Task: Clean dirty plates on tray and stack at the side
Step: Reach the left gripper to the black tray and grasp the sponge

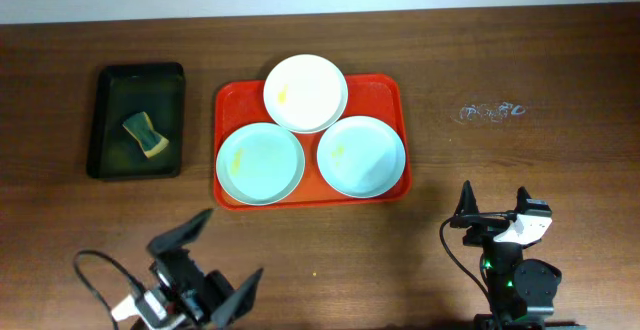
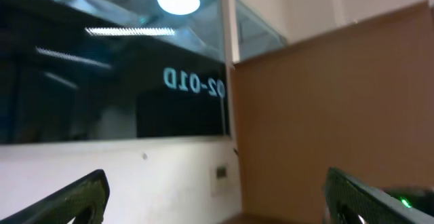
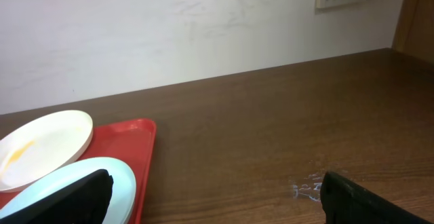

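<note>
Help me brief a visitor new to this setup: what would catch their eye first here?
The bright red tray in the centre holds three plates, each smudged yellow: a cream-white plate at the far side overlapping a pale green plate on the left and a pale blue plate on the right. Next, the dark tub left of the tray, with a sponge inside.
</note>
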Action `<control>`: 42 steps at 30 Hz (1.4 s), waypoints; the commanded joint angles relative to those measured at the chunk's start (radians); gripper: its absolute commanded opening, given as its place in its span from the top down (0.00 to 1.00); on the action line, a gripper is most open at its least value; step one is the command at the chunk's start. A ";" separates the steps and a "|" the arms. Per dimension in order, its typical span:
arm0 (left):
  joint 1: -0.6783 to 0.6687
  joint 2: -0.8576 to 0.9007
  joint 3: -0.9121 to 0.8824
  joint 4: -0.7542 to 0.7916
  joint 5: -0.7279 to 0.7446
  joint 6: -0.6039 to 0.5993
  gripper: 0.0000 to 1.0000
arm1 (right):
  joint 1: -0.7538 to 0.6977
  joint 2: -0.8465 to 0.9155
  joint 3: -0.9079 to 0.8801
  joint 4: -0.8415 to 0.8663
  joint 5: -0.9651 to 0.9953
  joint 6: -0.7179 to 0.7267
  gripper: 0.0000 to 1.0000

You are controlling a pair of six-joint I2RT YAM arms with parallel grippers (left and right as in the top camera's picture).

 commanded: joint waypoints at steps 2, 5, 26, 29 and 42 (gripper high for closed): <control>0.002 0.179 0.410 -0.662 -0.296 0.308 0.01 | 0.008 -0.006 -0.009 -0.002 0.001 0.000 0.02; 0.002 0.514 0.784 -1.108 -0.293 0.551 0.01 | 0.008 -0.006 -0.009 -0.003 0.002 0.000 0.02; 0.275 1.953 1.714 -1.725 -0.821 0.179 0.01 | 0.008 -0.006 -0.009 -0.003 0.001 0.000 0.01; 0.285 2.048 1.713 -1.708 -0.821 0.179 0.01 | 0.008 -0.006 -0.009 -0.002 0.001 0.000 0.01; 0.286 2.274 1.715 -1.643 -0.704 0.180 0.99 | 0.008 -0.006 -0.009 -0.002 0.001 0.000 0.01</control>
